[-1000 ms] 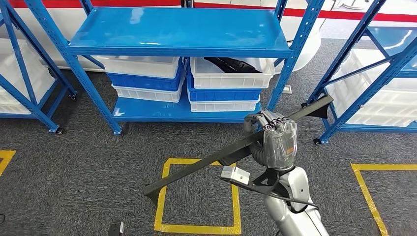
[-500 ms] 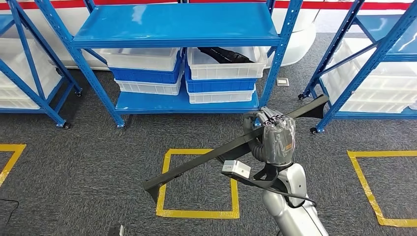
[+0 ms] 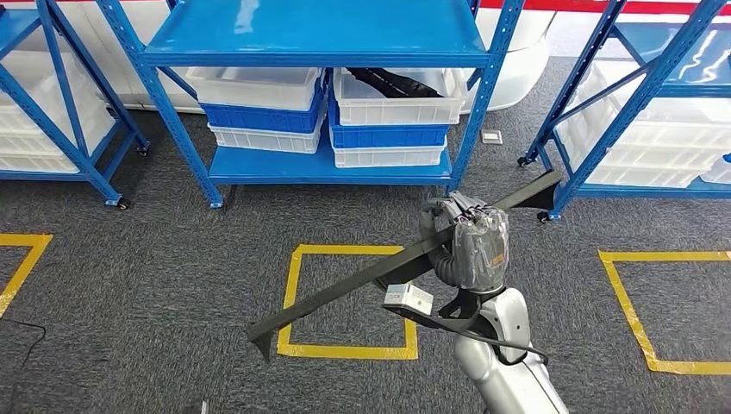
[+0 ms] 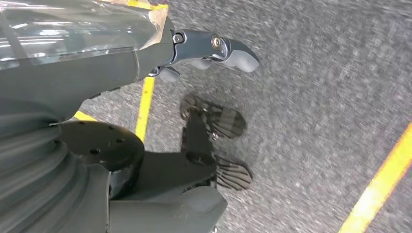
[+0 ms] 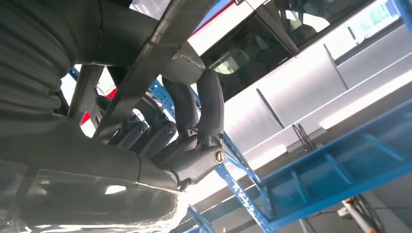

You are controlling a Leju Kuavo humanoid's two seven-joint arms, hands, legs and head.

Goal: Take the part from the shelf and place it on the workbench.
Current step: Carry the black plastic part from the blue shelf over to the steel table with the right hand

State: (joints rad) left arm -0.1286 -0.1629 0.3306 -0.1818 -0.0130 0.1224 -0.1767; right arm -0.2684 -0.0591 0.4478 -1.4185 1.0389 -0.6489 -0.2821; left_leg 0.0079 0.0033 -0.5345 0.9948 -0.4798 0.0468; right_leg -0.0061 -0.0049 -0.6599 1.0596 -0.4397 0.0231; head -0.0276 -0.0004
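- Your right hand (image 3: 472, 246) is raised in front of you, fingers (image 5: 194, 114) wrapped around the part (image 3: 345, 291), a long dark bar.
- The part runs through the grip near its far end, slanting from low on your left, above a yellow taped square (image 3: 348, 302) on the grey carpet (image 3: 155, 285), up to your right.
- Your left hand (image 4: 214, 51) hangs over the carpet holding nothing, fingers loosely apart.
- Beyond stands a blue shelf (image 3: 319, 34), with white and blue bins (image 3: 392, 121) on its lower tier.
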